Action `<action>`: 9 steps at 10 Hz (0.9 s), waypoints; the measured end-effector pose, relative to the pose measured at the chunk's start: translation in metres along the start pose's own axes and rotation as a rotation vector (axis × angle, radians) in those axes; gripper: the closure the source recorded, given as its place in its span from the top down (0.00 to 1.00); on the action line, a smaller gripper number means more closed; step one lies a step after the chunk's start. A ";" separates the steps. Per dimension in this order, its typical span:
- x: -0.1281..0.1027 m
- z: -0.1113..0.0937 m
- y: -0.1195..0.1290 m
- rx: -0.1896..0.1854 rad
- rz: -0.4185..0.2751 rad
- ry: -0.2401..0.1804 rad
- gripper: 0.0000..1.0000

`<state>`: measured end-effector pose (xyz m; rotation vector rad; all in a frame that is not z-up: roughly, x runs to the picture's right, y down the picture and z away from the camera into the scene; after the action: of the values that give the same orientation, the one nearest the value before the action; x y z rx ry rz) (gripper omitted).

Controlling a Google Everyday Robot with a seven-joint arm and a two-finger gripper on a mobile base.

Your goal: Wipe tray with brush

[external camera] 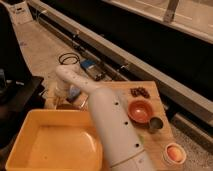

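The yellow-orange tray (52, 146) fills the lower left of the camera view, and its floor shows nothing in it. My white arm rises from the bottom edge and bends down just beyond the tray's far rim. There my gripper (58, 98) hangs low over the left end of the wooden table, mostly hidden behind the wrist. It is shut, and I cannot tell whether anything is between the fingers. The brush is partly in view beside the gripper.
On the wooden table (150, 137), right of my arm, are a round orange bowl (140, 110), a small metal cup (156, 124), a dark pile (140, 92) and a small round dish (173, 154). A blue item (91, 68) and a coiled cable (67, 58) lie on the floor behind.
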<state>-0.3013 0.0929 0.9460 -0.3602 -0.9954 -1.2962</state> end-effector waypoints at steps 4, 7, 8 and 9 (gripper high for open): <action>-0.003 -0.041 -0.011 0.009 -0.031 0.087 0.00; -0.006 -0.086 -0.026 0.021 -0.058 0.173 0.00; -0.008 -0.101 -0.030 0.023 -0.064 0.196 0.00; -0.009 -0.111 -0.027 0.019 -0.063 0.212 0.00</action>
<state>-0.2799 0.0110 0.8690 -0.1737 -0.8449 -1.3502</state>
